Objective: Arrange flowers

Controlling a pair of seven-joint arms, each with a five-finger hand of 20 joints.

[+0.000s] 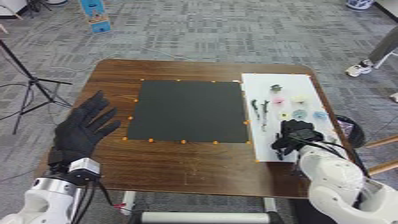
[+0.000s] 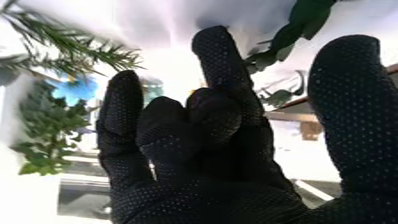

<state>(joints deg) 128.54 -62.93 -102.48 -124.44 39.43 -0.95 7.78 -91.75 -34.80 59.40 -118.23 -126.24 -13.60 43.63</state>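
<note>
Fingers of the right hand (image 1: 302, 133) stand loosely apart, gripping nothing, near a needle-leaved sprig (image 2: 75, 47) and blue flower (image 2: 75, 90); closing carelessly could snag neighbouring foliage or crush petals. The left hand (image 1: 78, 131) is spread, empty.

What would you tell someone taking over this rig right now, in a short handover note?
Left hand: open, above the table's left side, holding nothing.
Right hand: open, over the near part of the white sheet, with nothing seen in its grip.
Materials: pink flower, blue flower and green sprigs lie on the white sheet, right of the black mat.
Done: no arrangement seen yet.
Left: the arranging itself, probably on the black mat.
</note>
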